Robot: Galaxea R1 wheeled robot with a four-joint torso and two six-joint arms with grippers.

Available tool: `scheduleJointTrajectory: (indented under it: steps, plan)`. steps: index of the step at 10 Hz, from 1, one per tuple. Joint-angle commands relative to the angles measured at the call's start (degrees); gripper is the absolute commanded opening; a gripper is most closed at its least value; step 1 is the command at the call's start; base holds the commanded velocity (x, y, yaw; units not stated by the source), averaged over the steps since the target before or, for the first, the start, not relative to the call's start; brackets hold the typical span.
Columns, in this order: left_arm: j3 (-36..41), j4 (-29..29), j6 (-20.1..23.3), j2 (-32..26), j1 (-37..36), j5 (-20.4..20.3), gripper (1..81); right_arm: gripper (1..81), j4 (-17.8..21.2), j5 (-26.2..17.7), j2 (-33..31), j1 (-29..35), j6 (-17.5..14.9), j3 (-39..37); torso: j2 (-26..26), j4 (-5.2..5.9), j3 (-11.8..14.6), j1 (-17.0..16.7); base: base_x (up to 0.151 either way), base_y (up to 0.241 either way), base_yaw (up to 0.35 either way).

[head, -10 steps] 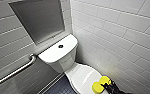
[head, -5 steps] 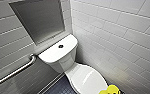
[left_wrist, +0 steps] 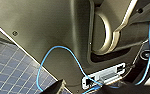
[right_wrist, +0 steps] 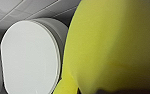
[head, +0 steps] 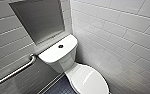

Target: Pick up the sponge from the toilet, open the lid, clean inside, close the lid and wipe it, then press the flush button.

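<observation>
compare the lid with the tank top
The lid is oval; the tank top is a rounded rectangle. The tank top carries a dark round button; the lid is plain. The lid lies lower, in front of the tank top. Both are glossy white.

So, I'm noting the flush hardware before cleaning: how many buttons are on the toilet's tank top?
1: a dark round flush button near the middle of the tank top of the toilet. The whole top shows, so none seems hidden.

The dark blue tiled floor (head: 56, 88) carries the white toilet (head: 63, 63); beside the toilet's closed lid (head: 91, 81), floor tiles show.
</observation>
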Motion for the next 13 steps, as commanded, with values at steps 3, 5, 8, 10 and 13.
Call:
scheduleJointTrajectory:
  steps: [3, 5, 8, 10, 13]
  plan:
    - [2.57, 0.42, 1.01, -0.85, 1.01, 4.63, 81.1, 1.0, -9.87, -0.28, -12.11, 3.49, -0.77, 18.82, -0.02, 0.00, 0.00, 0.00, 0.000, 0.000, 0.000]
    - [2.48, 0.42, 0.92, -0.77, 0.49, 4.63, 81.1, 1.0, -9.79, -10.34, -9.06, 13.26, -1.47, 16.30, -0.02, 0.00, 0.00, 0.00, 0.000, 0.000, 0.000]
    - [2.40, 0.42, 0.92, -0.77, 0.31, 4.63, 81.1, 1.0, -9.25, -19.51, -1.49, 25.20, -1.39, 10.04, -0.02, 0.00, 0.00, 0.00, 0.000, 0.000, 0.000]
    - [2.31, 0.33, 0.92, -0.94, 0.31, 4.63, 81.1, 1.0, -9.17, -24.27, 5.38, 30.48, -0.77, 3.35, -0.02, 0.00, 0.00, 0.00, 0.000, 0.000, 0.000]
    - [2.31, 0.15, 0.84, -1.03, 0.39, 4.72, 81.1, 1.0, -9.69, -24.71, 16.86, 33.04, -0.68, -6.47, -0.02, 0.00, 0.00, 0.00, 0.000, 0.000, 0.000]
